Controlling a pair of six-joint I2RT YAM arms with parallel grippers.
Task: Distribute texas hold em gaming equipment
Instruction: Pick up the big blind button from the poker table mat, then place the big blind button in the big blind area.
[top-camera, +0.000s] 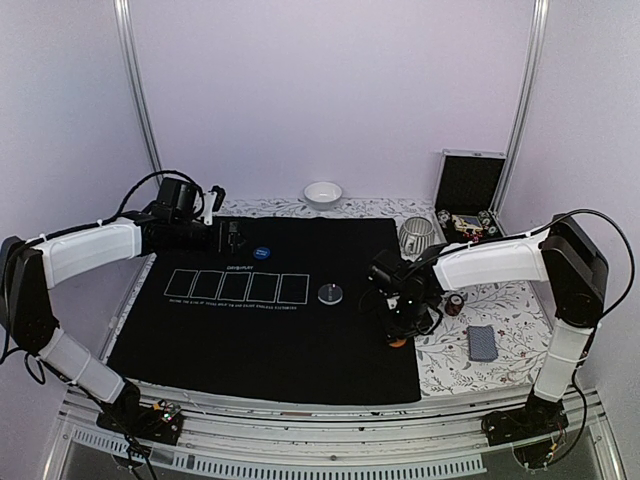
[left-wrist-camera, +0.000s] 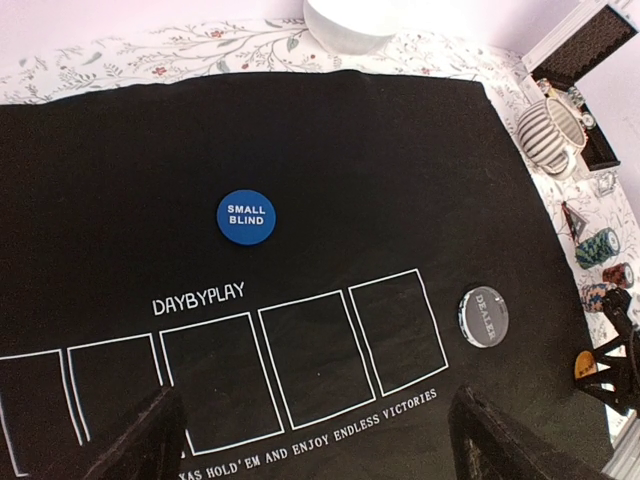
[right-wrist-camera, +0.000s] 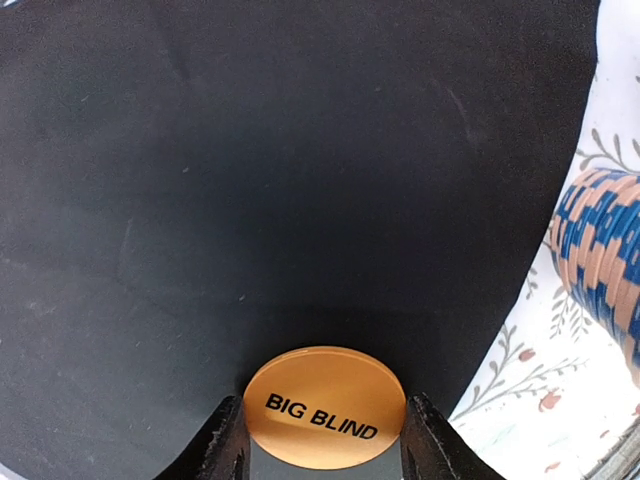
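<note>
Top view: the right end effector (top-camera: 400, 335) is low at the 4 o'clock edge of the black felt mat (top-camera: 270, 345), over the round orange plastic disc (top-camera: 398, 342). A blue-backed card deck (top-camera: 482, 342) lies at its 3 o'clock.

Left wrist: the left end effector (left-wrist-camera: 312, 400) hangs wide above the mat, with the round blue "SMALL BLIND" disc (left-wrist-camera: 246, 216) at 12 o'clock.

Right wrist: both fingers (right-wrist-camera: 225, 440) press the orange disc's edges, gripping it. A blue-and-tan striped chip stack (right-wrist-camera: 605, 260) stands at 3 o'clock.

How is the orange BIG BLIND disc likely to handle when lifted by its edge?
The BIG BLIND disc looks rigid and thin, so it is probably light. Its glossy face and round rim, pinched by the right end effector, may let it slip or pivot. Set on edge, it could roll.
</note>
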